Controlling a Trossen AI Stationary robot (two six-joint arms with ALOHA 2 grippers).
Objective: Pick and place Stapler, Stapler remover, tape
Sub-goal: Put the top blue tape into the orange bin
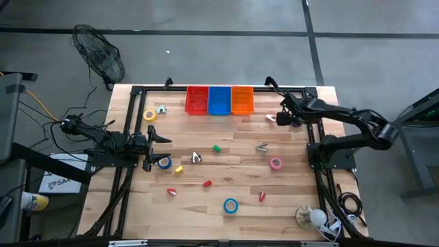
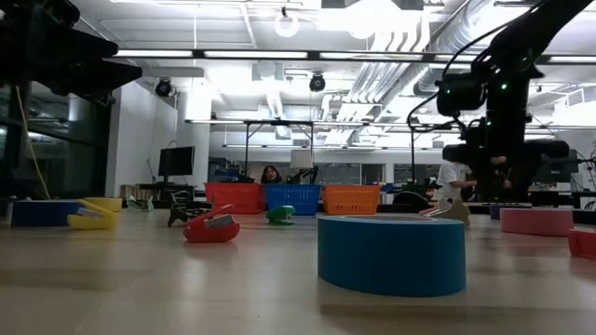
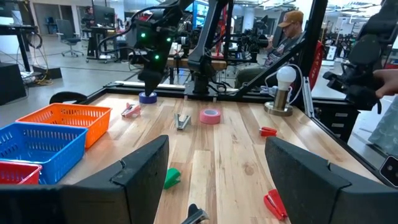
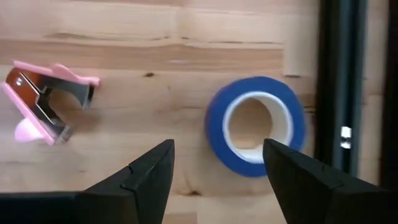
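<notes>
Standing side by side, three baskets [image 1: 219,100] look empty.

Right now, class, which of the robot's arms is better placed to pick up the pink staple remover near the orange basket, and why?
The right. The right gripper hangs open close to the pink staple remover and a blue tape roll. The left gripper sits across the table, near the left edge.

Seen from overhead, the whole bench [image 1: 226,171] fills the middle of the frame. A second camera sits at bench height, looking level toward three baskets [image 2: 291,197], also visible from above. The left wrist camera faces across the bench; the right looks down, close on blue tape [image 4: 255,126].
</notes>
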